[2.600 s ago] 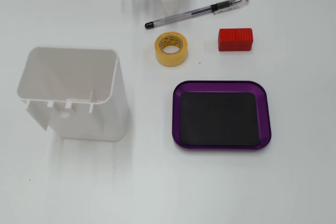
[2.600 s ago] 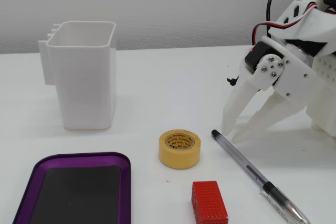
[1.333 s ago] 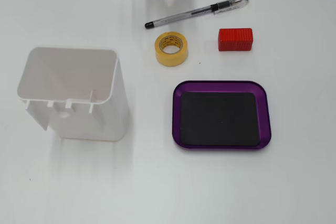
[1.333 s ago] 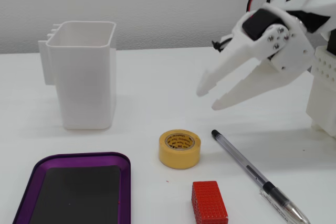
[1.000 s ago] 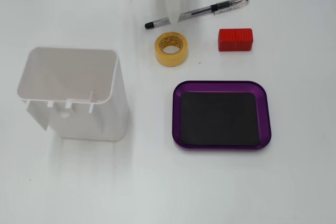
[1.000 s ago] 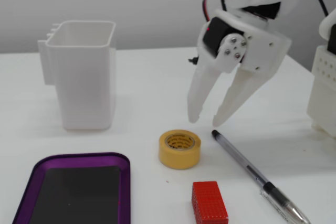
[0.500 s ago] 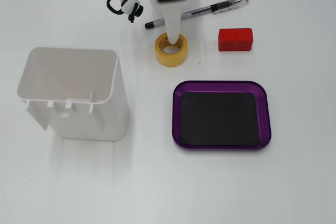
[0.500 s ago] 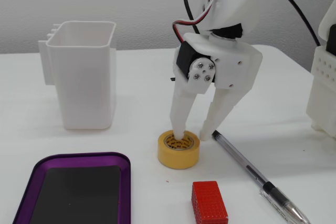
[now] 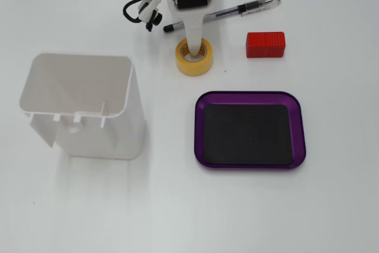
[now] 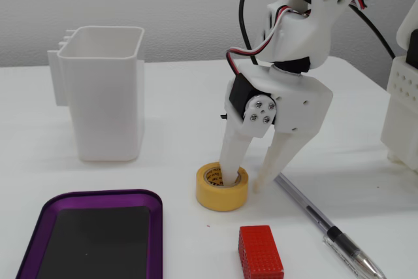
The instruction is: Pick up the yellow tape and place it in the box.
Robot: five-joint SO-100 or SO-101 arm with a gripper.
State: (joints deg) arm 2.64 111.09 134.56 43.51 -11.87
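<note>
On the white table (image 10: pixel 163 106), fingers (image 10: pixel 230 161) straddle the yellow tape's (image 10: pixel 221 194) wall.

White 3D-printed plastic arm, glossy shell, angular housings. Gripper (image 10: pixel 243 183): two long tapering white fingers (image 10: pixel 231 156). Black servo motor (image 10: pixel 238 104) set in wrist body, round white hub with four small metal screws. Red, black, white wires loop along upper links. Black cable bundle (image 9: pixel 137 11) beside servo in a fixed view.
</note>
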